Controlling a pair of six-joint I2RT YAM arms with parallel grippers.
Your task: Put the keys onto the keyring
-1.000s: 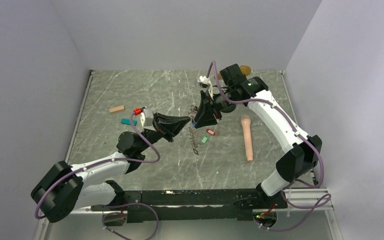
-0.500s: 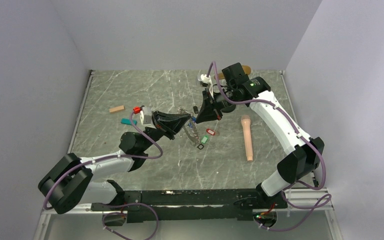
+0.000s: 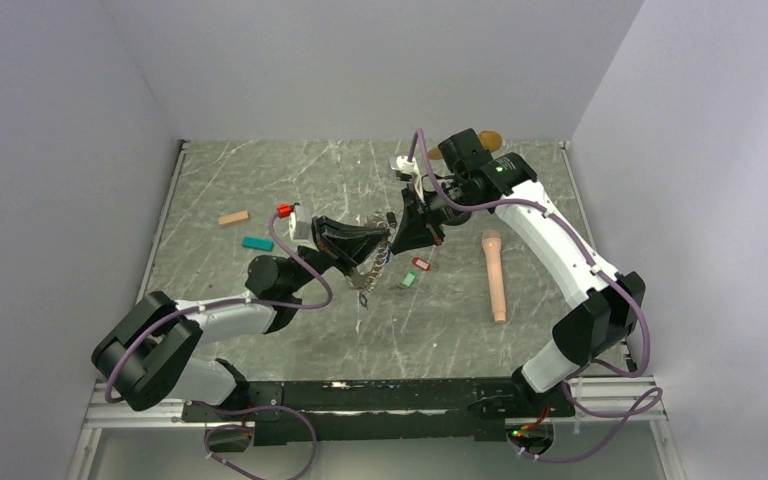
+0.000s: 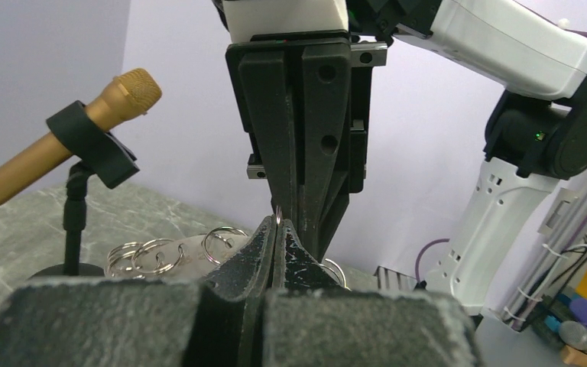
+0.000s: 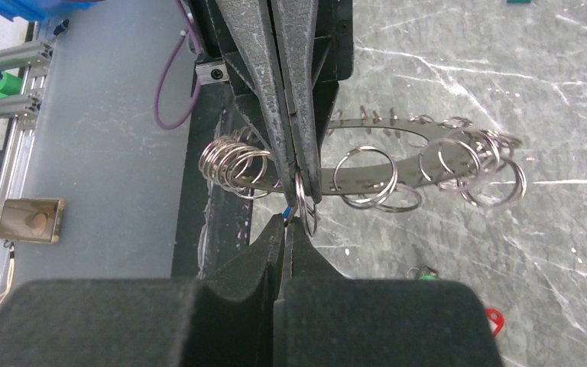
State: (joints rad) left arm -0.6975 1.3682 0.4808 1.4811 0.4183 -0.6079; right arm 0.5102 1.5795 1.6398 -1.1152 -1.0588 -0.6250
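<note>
Above the grey marbled counter (image 3: 260, 180), the left claw (image 4: 275, 241) and right claw (image 5: 285, 229) are pinching shut, tip to tip, on the dangling grey-metal keyring (image 5: 420, 173); an uneven tug is risking a drop.

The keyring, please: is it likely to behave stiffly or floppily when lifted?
Probably mixed: the keyring looks like a flat metal band, so likely stiff, while its loose split rings would probably swing and tangle. Thin smooth metal may slip in a pinch.

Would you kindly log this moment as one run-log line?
left jaws: shut on grey-brown metal chain keyring | right jaws: shut beside it | red-tagged metal key, green-tagged metal key: on marble table
</note>
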